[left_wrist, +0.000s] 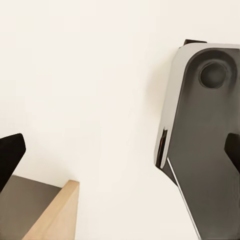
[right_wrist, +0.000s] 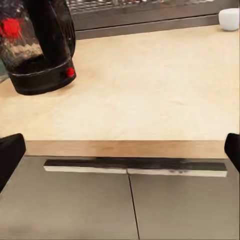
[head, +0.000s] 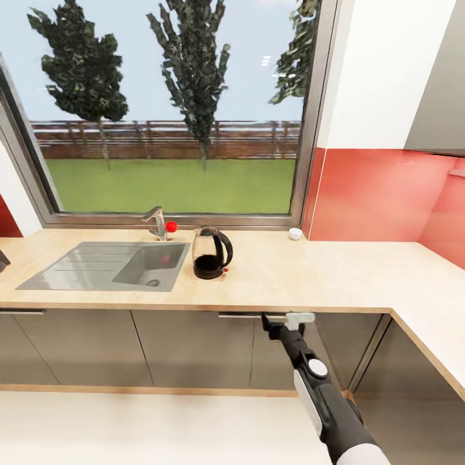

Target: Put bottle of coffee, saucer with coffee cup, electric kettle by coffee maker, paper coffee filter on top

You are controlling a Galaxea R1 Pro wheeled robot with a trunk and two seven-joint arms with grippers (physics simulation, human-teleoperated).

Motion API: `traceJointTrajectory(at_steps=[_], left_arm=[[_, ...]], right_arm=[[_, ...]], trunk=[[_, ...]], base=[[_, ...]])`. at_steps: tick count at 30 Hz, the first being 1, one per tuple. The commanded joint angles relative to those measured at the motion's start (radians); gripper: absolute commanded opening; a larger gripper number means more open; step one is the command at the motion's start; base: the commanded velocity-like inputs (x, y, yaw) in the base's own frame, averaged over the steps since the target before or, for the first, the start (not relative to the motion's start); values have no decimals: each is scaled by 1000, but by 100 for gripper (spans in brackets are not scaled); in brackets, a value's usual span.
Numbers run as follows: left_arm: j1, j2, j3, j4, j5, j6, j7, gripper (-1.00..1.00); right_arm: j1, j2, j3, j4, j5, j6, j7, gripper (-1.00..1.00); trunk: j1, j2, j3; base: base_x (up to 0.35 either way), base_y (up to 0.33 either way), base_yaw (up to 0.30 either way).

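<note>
The electric kettle [head: 212, 254], clear glass with a black base and handle, stands on the wooden countertop [head: 310, 271] just right of the sink. A small white cup [head: 295, 233] sits at the back, near the window corner. My right gripper [head: 284, 318] hovers open at the counter's front edge, right of and nearer than the kettle, nothing between its fingers. From the right wrist, the kettle [right_wrist: 37, 50] and the cup [right_wrist: 229, 19] lie beyond the open gripper [right_wrist: 120, 155]. My left gripper [left_wrist: 120, 155] is open over pale floor beside part of my own body [left_wrist: 205, 140].
A steel sink [head: 110, 265] with a faucet [head: 157, 223] is set into the counter's left part, under a large window. The counter turns a corner at the right [head: 433, 323], along a red backsplash. Grey cabinet fronts with handles [right_wrist: 132, 167] run below. A dark object [head: 2, 260] pokes in at the left edge.
</note>
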Motion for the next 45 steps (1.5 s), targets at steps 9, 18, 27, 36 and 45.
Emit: traceJointTrajectory(at_steps=[9,18,27,36,45], left_arm=[[0,8,6,3,-12,-3,2,100],[19,9,5,3,-11,-2,-1,100],[49,8,5,4,-11,-1,3,100],[69,6,5,3,-11,52,4,100],[69,6,5,3,-11,80,5,100]], right_arm=[[-234,31,-1,-20,-5,181,-5,100],[-313,34,-3,-17,-5,265,-8,100],[-317,33,-8,92,-3,272,-8,100],[-317,33,-5,123,-1,271,-7,100],[-317,33,-4,127,0,271,-9,100]], trunk=[[1,-2,-2],[1,-2,-2],[1,-2,-2],[1,-2,-2],[1,-2,-2]], base=[[0,0,0],[0,0,0],[0,0,0],[104,11,0],[300,124,0]])
